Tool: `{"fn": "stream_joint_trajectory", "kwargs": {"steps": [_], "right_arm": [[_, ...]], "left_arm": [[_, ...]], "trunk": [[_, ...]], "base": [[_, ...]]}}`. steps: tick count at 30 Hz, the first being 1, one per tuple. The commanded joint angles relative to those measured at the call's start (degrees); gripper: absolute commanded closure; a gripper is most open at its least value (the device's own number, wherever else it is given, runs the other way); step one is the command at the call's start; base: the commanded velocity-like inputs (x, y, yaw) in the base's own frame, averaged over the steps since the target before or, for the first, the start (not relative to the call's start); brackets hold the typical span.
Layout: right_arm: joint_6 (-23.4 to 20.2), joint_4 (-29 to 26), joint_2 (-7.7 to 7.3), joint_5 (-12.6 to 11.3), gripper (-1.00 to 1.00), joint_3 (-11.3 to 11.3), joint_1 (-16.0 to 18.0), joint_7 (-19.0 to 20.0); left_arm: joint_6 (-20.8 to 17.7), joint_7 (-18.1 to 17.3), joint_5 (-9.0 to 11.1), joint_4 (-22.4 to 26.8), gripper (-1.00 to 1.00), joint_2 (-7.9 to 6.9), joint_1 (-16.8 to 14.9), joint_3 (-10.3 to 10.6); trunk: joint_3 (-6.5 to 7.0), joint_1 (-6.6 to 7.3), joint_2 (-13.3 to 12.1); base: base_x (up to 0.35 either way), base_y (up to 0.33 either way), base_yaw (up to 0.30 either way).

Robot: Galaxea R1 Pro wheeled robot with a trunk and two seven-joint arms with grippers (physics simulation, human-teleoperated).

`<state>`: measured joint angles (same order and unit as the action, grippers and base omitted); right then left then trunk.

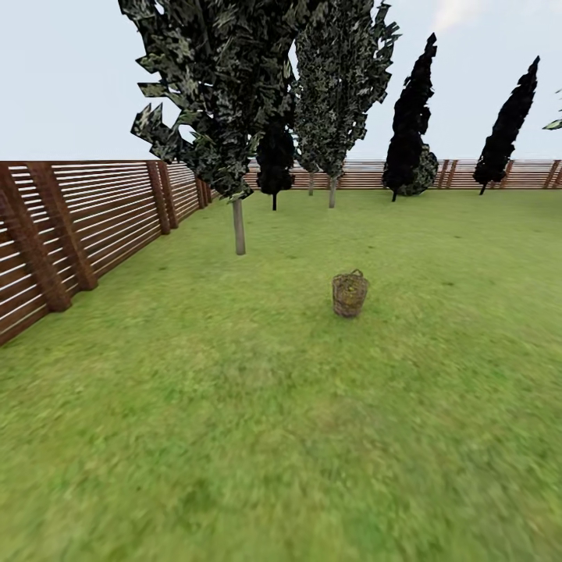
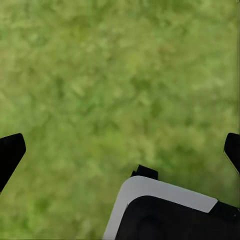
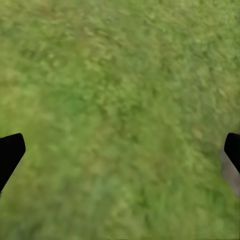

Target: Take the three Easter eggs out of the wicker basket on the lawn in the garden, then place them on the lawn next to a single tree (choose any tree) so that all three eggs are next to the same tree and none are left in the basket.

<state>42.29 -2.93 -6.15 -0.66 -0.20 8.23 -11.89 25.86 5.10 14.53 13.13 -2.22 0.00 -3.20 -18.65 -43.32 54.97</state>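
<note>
The lawn point(image 1: 234, 437) spans my head view, bounded by a slatted wooden fence point(image 1: 86, 226). A thin-trunked tree point(image 1: 238, 226) stands beyond the wicker basket point(image 1: 349, 294), which sits mid-lawn ahead; yellow shows through its weave. My left gripper point(image 2: 120, 150) and right gripper point(image 3: 120, 150) hang over grass, fingers spread wide.
</note>
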Motion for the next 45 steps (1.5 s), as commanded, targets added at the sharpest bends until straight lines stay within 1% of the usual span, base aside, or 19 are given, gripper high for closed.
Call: {"fn": "stream_joint_trajectory", "kwargs": {"steps": [1,30,36,45], "right_arm": [[0.2,0.0,-0.03,0.0,-1.00,0.0,0.0,-0.1],[0.3,0.0,0.00,0.0,-1.00,0.1,0.0,0.0],[0.3,0.0,0.00,0.0,-1.00,0.1,0.0,0.0],[0.3,-0.1,-0.01,0.0,-1.00,0.2,0.0,0.0]], "left_arm": [[0.1,0.1,-0.2,0.1,-1.00,0.05,0.0,-0.2],[0.2,-0.2,-0.2,0.1,-1.00,-0.06,0.0,-0.2],[0.2,-0.4,-0.2,0.1,-1.00,-0.04,0.0,-0.2],[0.2,-0.4,-0.3,0.1,-1.00,-0.07,0.0,-0.2]], "trunk": [[-0.06,-0.04,0.0],[-0.05,-0.04,0.0],[0.12,-0.04,0.0],[0.33,-0.04,0.0]], "base": [[0.330,0.000,0.000],[0.331,0.000,-0.001],[0.331,0.041,-0.133],[0.331,0.091,-0.233]]}}
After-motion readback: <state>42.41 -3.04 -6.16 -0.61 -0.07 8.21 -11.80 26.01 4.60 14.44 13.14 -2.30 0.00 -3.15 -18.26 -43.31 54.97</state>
